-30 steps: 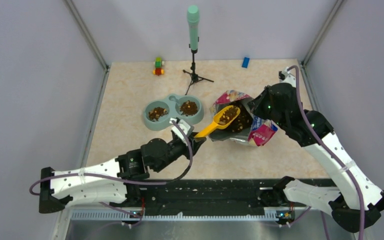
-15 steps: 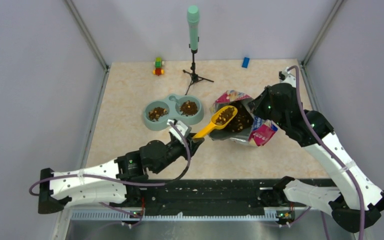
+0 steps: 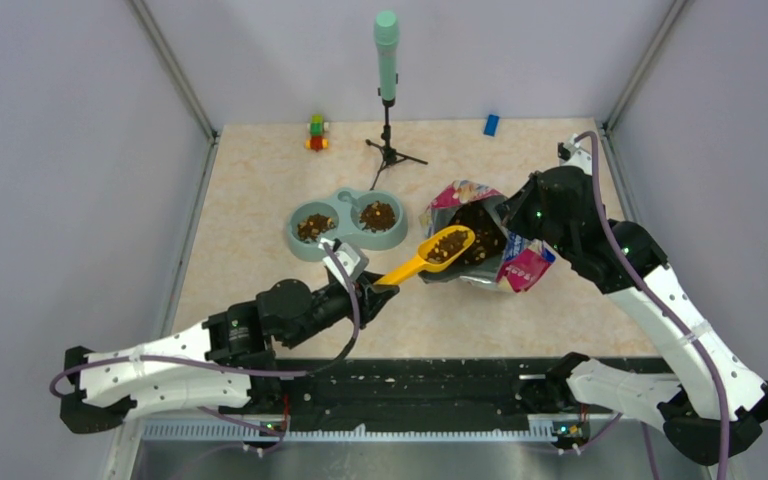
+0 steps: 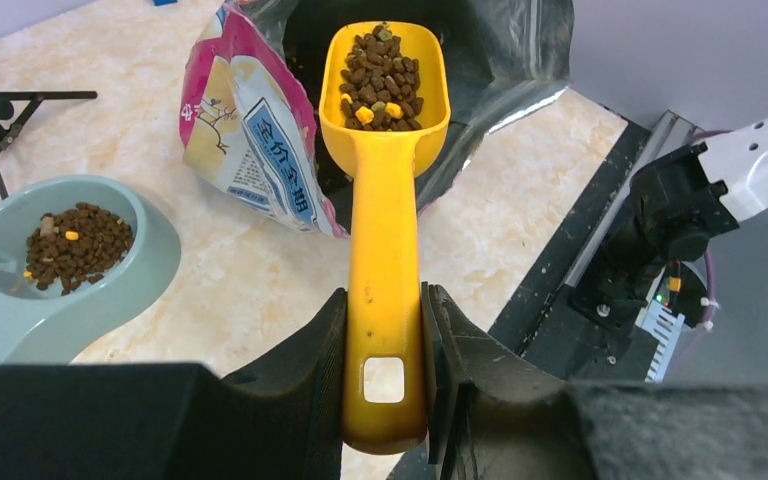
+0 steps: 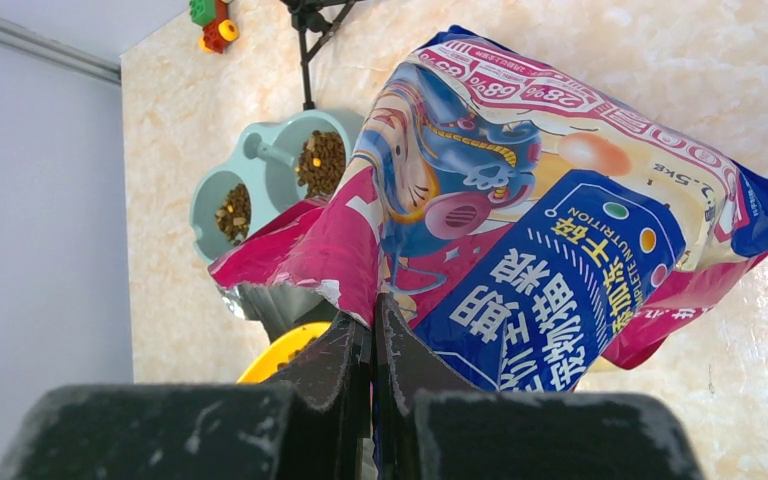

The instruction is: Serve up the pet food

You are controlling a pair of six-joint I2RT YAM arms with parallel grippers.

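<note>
— Pet food (image 4: 382, 75): where is it?
— Brown pellets with a few yellow bits are heaped in the head of the orange-yellow scoop (image 4: 385, 220), which sits at the open mouth of the bag (image 4: 250, 130). More lies in both wells of the double bowl (image 3: 291, 235), 1 small pile in each.
— Who has the scoop?
— The left end effector (image 4: 384, 310). Its 2 fingers are clamped on the end of the handle, 1 on each side of the square hole.
— And the right end effector (image 5: 372, 320)?
— Its fingers are pressed together on the upper edge of the bag, pinching the foil at the mouth. The printed side faces the right wrist camera.
— Is the bowl close to the scoop?
— It is near, left of the bag in the top view. The scoop head and the bowl are apart, with bare table (image 3: 260, 180) between them.
— Anything else?
— A mint-green microphone on a tripod (image 3: 387, 60) stands behind the bowl. Small toy blocks (image 3: 316, 131) lie near the back wall.
</note>
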